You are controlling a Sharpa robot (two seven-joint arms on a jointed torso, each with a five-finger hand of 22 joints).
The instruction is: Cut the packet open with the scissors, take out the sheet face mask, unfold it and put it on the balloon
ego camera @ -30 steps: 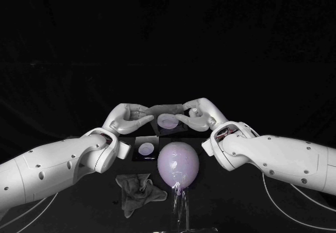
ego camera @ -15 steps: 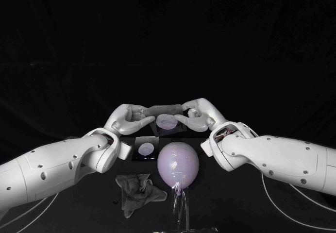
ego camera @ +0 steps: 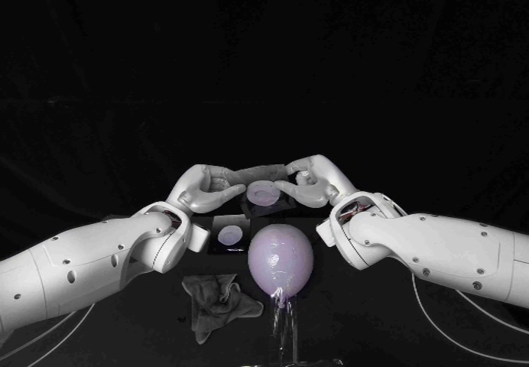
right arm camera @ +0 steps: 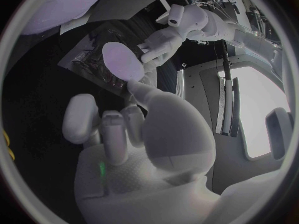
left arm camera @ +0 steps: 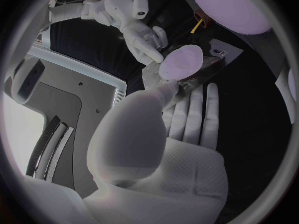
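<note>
The left hand [ego camera: 205, 187] and the right hand [ego camera: 312, 180] meet almost fingertip to fingertip. Each pinches an edge of the dark packet [ego camera: 264, 193] held up between them, the left's other fingers nearly straight, the right's curled. The packet hangs just beyond the pale balloon [ego camera: 280, 258], apart from it. Since a second ago the left hand seems to have rolled slightly inward; the packet and balloon have stayed put.

packet [ego camera: 262, 192] edges hidden under fingers [ego camera: 228, 186], contents too blurry to tell, balloon [left arm camera: 233, 5] cut off by l-wrist view rim
</note>
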